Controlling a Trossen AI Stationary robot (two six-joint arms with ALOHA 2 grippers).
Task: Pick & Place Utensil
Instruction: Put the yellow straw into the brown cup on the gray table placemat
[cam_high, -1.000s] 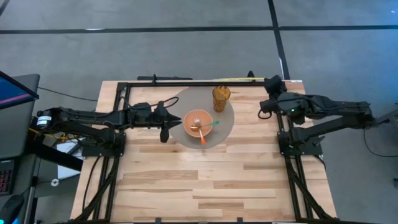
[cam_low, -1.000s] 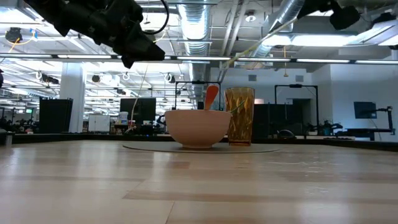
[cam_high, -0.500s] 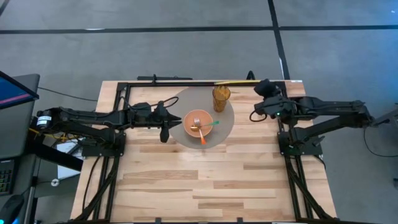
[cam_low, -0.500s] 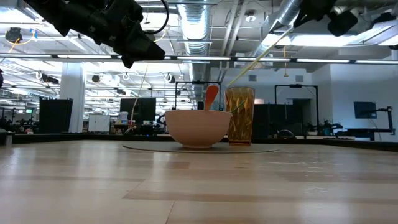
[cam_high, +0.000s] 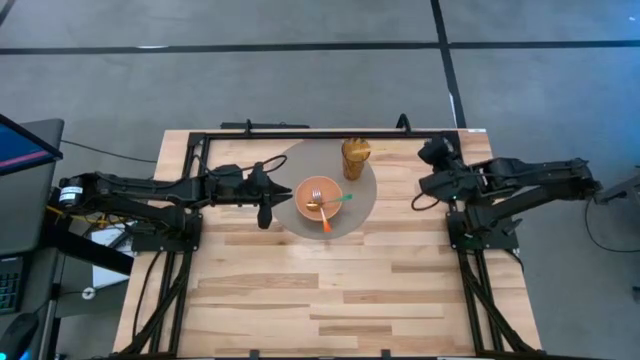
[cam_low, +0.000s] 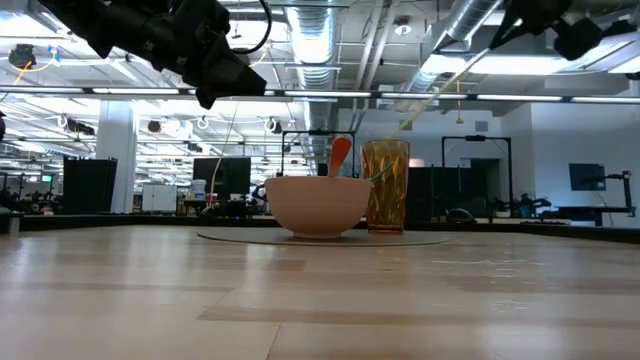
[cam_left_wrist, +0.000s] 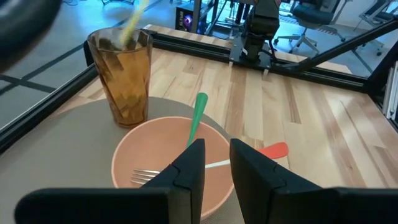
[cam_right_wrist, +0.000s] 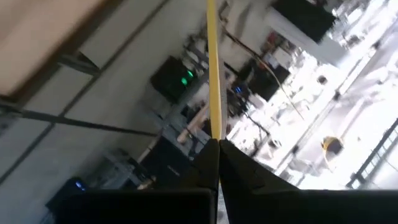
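Above table (cam_high: 300, 300), right hand (cam_right_wrist: 214, 152) gripping utensil (cam_right_wrist: 212, 74).

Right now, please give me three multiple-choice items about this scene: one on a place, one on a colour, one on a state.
1. Where is the bowl?
A. on the round mat
B. on bare wood
C. inside the cup

2. What colour is the stick in the right gripper?
A. blue
B. yellow
C. black

3. What is the right gripper's state?
A. wide open
B. shut on the stick
C. resting on the table

Answers:
1 A, the high view shows the mat under it.
2 B, the right wrist view shows yellow.
3 B, the fingers pinch the stick there.
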